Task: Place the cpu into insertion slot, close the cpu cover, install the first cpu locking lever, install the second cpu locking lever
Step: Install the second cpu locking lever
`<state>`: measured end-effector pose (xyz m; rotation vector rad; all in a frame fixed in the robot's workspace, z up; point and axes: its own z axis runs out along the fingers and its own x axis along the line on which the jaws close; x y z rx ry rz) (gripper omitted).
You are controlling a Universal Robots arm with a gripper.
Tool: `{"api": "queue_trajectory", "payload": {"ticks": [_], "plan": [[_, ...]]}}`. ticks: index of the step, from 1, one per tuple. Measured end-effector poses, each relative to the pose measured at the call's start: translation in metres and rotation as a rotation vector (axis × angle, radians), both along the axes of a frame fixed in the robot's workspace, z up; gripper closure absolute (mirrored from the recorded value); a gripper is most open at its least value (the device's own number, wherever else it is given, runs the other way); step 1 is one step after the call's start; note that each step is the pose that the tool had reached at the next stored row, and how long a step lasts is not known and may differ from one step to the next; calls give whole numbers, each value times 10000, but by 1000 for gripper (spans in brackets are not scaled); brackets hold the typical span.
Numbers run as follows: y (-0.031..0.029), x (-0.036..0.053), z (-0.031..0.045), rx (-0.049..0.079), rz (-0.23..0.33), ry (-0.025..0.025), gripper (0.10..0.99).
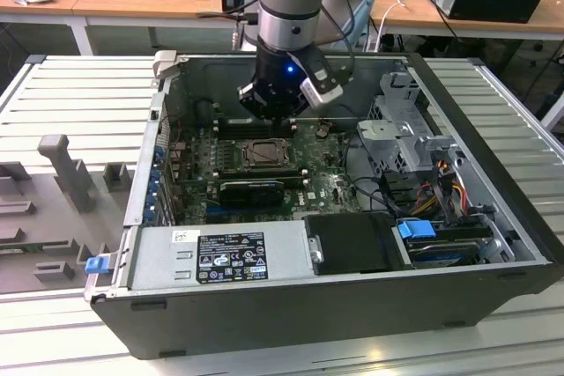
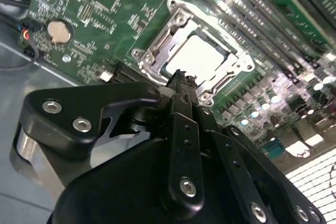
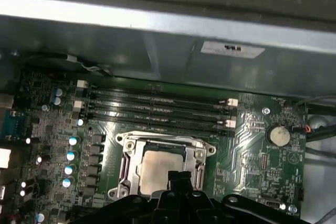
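The cpu, a silver-grey square, lies flat in the insertion slot on the green board; I see it in both wrist views. The silvery cpu cover lies down around it as a frame. I cannot tell how the locking levers along the socket's sides stand. My black gripper hangs just above the socket's far edge, its fingers together and holding nothing. Its tip reaches over the chip's edge in both wrist views.
Long black memory slots run beside the socket, with a coin battery farther off. A black card, the grey power supply, the drive cage with cables, and the case walls close in the board.
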<state>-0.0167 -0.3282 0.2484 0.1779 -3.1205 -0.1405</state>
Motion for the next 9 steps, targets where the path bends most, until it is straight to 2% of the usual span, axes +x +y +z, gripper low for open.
{"api": "queue_trajectory", "payload": {"ticks": [5, 8, 9], "plan": [[-125, 0, -15, -10, 0, 15, 980], [-207, 0, -46, 5, 1, 125, 980], [-231, 0, -57, 13, 0, 139, 980]]}}
